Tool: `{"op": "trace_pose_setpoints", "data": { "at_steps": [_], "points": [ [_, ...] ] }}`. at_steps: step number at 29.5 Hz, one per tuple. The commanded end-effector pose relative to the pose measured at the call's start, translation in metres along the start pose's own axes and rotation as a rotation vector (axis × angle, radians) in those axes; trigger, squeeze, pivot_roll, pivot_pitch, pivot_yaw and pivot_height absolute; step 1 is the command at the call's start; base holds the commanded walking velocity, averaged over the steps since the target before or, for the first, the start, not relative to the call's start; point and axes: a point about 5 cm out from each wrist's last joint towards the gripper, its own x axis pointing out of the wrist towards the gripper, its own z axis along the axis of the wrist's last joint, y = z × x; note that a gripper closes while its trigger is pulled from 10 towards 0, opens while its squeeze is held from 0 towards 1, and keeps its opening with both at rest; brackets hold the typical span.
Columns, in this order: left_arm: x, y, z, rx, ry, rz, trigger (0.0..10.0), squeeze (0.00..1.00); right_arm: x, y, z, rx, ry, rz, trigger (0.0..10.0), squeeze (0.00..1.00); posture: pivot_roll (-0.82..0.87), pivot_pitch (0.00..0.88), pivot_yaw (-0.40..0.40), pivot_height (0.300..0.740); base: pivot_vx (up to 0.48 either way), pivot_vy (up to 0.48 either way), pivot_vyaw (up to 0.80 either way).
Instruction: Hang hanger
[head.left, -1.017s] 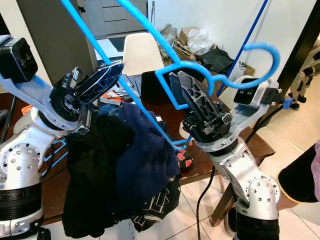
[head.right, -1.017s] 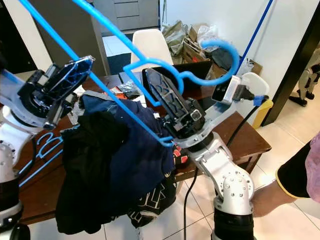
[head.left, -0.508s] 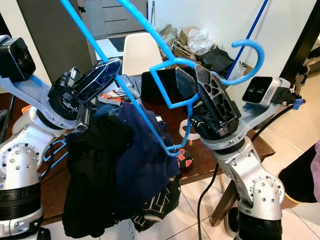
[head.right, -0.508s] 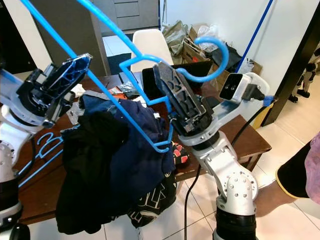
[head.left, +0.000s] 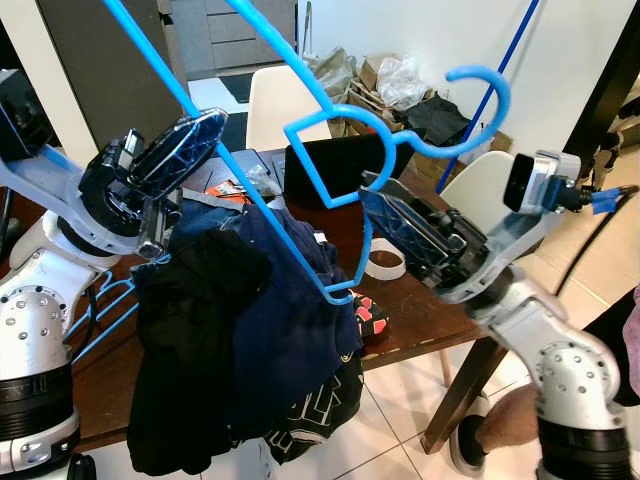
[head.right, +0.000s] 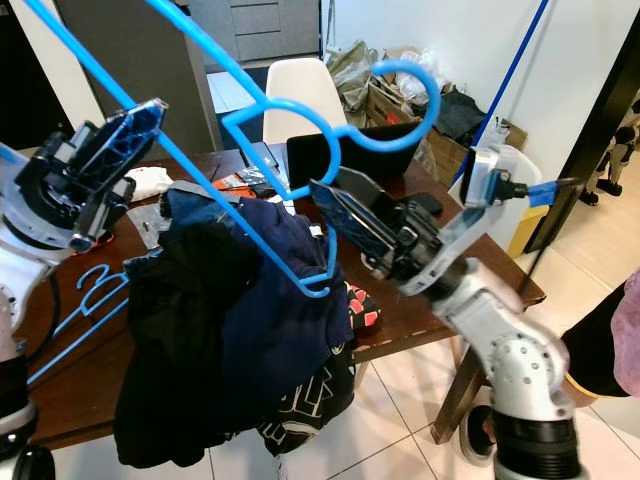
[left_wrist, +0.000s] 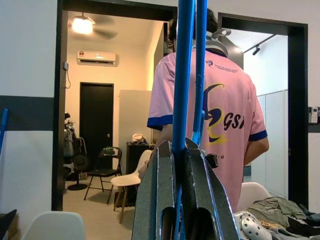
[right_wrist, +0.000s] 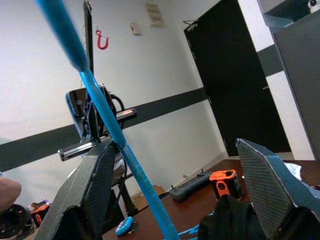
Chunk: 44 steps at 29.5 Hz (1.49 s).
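Nearest to the robot, a heap of dark clothes (head.left: 240, 340) hangs off the front edge of the brown bench (head.left: 420, 325) toward the tiled floor (head.left: 400, 430). Just above the heap, the left pincer (head.left: 185, 150) has its fingers pressed together on one straight rod of the blue hanger (head.left: 330, 170); the wrist view shows the rod wedged between the pads. The hanger is lifted over the bench, its lower corner just above the clothes and its hook (head.left: 480, 110) up in free air. To the right of the heap, the right pincer (head.left: 400, 215) is spread wide, with a hanger rod passing between its fingers, pinched by neither.

On the bench beyond the heap lie a tape roll (head.left: 385, 265) and a black laptop (head.left: 330, 165). Behind the bench stand a white chair (head.left: 275, 105) and a cluttered corner of boxes and bags (head.left: 390, 85). A person's leg (head.left: 610, 345) is at the bench's right end.
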Motion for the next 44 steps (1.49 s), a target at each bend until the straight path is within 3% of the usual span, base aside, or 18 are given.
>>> {"op": "trace_pose_setpoints", "data": {
  "at_steps": [1,7,11,17,19,22,24,25,38,39,41,42,43,44],
  "points": [
    [0.001,-0.001,-0.003,-0.031,-0.005,-0.010,0.0,0.00,0.000,0.005,0.010,-0.018,-0.025,0.057,10.0,0.00,0.00,0.000,0.019,0.740,0.000,0.000,0.00],
    [-0.001,0.002,-0.015,-0.115,-0.023,0.024,0.0,0.00,0.008,0.020,0.017,-0.024,-0.010,0.232,10.0,0.00,0.01,0.000,0.028,0.740,0.000,0.000,0.00],
    [-0.002,0.003,-0.016,-0.120,-0.022,0.028,0.0,0.00,0.008,0.021,0.017,-0.019,0.000,0.260,10.0,0.00,0.02,0.000,0.029,0.740,0.000,0.000,0.00],
    [-0.006,0.006,-0.019,-0.134,-0.018,0.046,0.0,0.00,0.007,0.027,0.005,-0.021,0.140,0.332,10.0,0.00,0.01,0.000,0.031,0.740,0.000,0.000,0.00],
    [-0.006,0.006,-0.019,-0.137,-0.017,0.046,0.0,0.00,0.008,0.024,0.003,-0.050,0.162,0.308,9.7,0.00,0.01,0.000,0.031,0.740,0.000,0.000,0.00],
    [-0.006,0.005,-0.021,-0.147,-0.016,0.043,0.0,0.00,0.012,0.019,0.000,-0.105,0.193,0.266,8.2,0.00,0.01,0.000,0.031,0.740,0.000,0.000,0.00],
    [-0.006,0.004,-0.022,-0.151,-0.017,0.042,0.0,0.00,0.013,0.018,-0.001,-0.114,0.196,0.262,8.8,0.00,0.01,0.000,0.031,0.740,0.000,0.000,0.00],
    [-0.006,0.004,-0.023,-0.154,-0.016,0.041,0.0,0.00,0.014,0.018,-0.001,-0.120,0.193,0.257,10.0,0.00,0.01,0.000,0.030,0.740,0.000,0.000,0.00],
    [-0.006,0.002,-0.027,-0.175,-0.013,0.030,0.0,0.00,0.022,0.014,0.005,-0.141,0.127,0.238,10.0,0.00,0.01,0.000,0.030,0.740,0.000,0.000,0.00],
    [-0.006,0.002,-0.028,-0.178,-0.011,0.029,0.0,0.00,0.023,0.014,0.006,-0.141,0.117,0.238,8.9,0.00,0.01,0.000,0.030,0.740,0.000,0.000,0.00],
    [-0.006,0.002,-0.028,-0.178,-0.011,0.029,0.0,0.00,0.023,0.014,0.006,-0.141,0.117,0.238,8.9,0.00,0.01,0.000,0.030,0.740,0.000,0.000,0.00],
    [-0.006,0.002,-0.029,-0.179,-0.011,0.029,0.0,0.00,0.023,0.014,0.006,-0.140,0.114,0.239,5.3,0.00,0.01,0.000,0.030,0.740,0.000,0.000,0.00],
    [-0.006,0.002,-0.029,-0.179,-0.011,0.029,0.0,0.00,0.023,0.014,0.006,-0.140,0.114,0.239,5.3,0.00,0.01,0.000,0.030,0.740,0.000,0.000,0.00],
    [-0.006,0.002,-0.028,-0.180,-0.012,0.028,0.0,0.00,0.023,0.014,0.005,-0.140,0.114,0.240,0.9,0.00,0.01,0.000,0.028,0.740,0.000,0.000,0.00]
  ]
}}
